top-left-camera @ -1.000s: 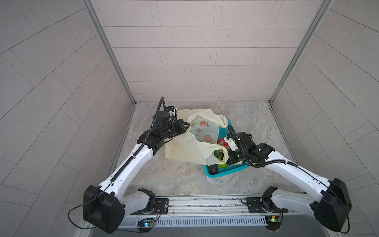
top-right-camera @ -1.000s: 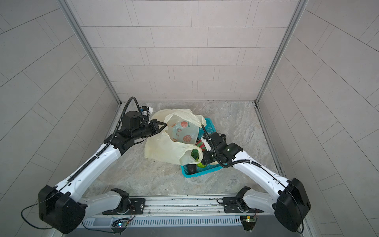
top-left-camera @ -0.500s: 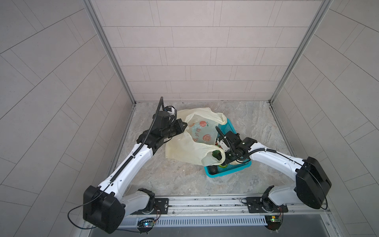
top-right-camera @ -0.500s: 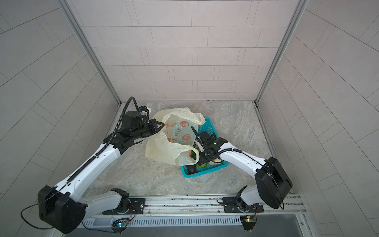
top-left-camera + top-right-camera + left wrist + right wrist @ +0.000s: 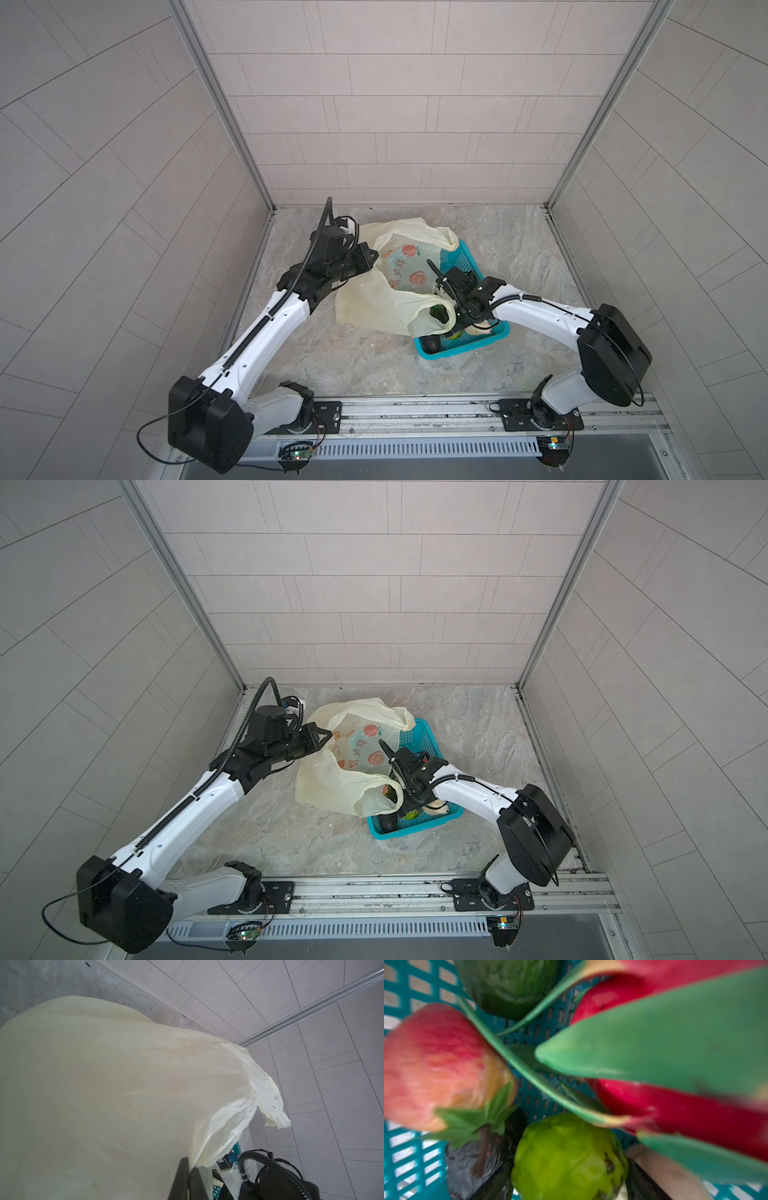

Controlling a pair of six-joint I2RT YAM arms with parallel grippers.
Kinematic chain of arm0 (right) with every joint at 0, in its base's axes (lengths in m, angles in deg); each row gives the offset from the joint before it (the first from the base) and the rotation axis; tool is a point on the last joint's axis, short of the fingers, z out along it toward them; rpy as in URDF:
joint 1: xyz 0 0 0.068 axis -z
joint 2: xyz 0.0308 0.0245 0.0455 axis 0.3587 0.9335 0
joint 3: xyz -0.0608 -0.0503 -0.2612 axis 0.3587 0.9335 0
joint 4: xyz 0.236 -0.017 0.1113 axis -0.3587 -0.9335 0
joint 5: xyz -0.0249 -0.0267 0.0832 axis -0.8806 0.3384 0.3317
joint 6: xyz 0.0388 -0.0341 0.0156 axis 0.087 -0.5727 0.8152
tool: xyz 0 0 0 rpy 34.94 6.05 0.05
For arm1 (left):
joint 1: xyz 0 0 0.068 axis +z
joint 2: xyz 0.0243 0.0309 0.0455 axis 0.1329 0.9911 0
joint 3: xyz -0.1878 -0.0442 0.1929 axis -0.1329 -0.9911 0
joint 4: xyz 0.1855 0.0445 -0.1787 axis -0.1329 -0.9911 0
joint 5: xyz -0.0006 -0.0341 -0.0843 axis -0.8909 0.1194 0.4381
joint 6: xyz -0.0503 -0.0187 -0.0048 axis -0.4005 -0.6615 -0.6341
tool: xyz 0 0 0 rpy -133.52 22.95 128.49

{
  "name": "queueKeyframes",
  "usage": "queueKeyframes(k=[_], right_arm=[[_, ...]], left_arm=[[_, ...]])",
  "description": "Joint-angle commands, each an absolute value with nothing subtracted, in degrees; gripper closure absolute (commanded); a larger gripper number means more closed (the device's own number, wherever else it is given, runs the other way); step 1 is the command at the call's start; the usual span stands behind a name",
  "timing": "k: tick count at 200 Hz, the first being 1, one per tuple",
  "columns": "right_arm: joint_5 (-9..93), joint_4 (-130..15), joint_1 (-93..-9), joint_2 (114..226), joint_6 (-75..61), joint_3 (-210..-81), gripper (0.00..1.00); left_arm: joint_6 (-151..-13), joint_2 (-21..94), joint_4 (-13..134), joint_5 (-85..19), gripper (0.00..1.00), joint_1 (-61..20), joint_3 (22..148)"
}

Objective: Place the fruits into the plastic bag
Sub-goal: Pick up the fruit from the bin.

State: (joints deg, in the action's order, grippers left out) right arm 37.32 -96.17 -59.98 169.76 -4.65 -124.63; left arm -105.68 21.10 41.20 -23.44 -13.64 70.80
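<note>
Your right gripper [image 5: 458, 318] hangs low in the teal basket [image 5: 457, 353], its jaw spread hidden. Just beneath it lies the dragon fruit [image 5: 675, 1109], beside a green fruit [image 5: 566, 1157]; its long axis is unclear. Beyond, your left gripper [image 5: 188, 1164] pinches the plastic bag [image 5: 374, 303] by its rim.

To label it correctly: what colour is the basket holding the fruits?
The basket is teal; right wrist view shows it best.

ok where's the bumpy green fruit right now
In the right wrist view the bumpy green fruit lies in the teal basket on the robot's right, next to a dark oval fruit and the red dragon fruit.
</note>
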Motion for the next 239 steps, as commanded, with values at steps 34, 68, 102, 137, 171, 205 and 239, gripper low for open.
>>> queueKeyframes(k=[34,68,102,137,171,205,239], right_arm=[[35.2,-93.7,-60.2,174.0,-4.0,-123.9,0.29],[34.9,-92.2,-60.1,168.8,-4.1,-122.3,0.65],[33.3,-92.5,-59.4,160.8,-2.4,-121.2,0.85],[32.6,-93.2,-58.2,152.4,-2.0,-120.9,0.86],[31.5,-93.3,-56.8,145.6,-2.4,-121.0,0.87],[32.4,-95.6,-52.4,141.3,-2.4,-122.9,0.88],[34.3,-97.1,-47.1,138.9,-3.4,-126.4,0.89]], left_arm=[[-104.9,21.0,41.9,-23.2,1.00,-13.5,72.4],[-104.9,21.1,41.7,-23.3,1.00,-13.6,72.2],[-105.3,21.5,41.8,-23.2,1.00,-13.6,71.9],[-105.3,21.6,41.8,-23.3,1.00,-13.6,72.2],[-105.6,21.6,41.9,-23.3,1.00,-13.6,72.2],[-105.8,21.8,42.2,-23.0,1.00,-13.6,72.1],[-106.0,22.6,42.2,-21.8,1.00,-13.5,72.6]])
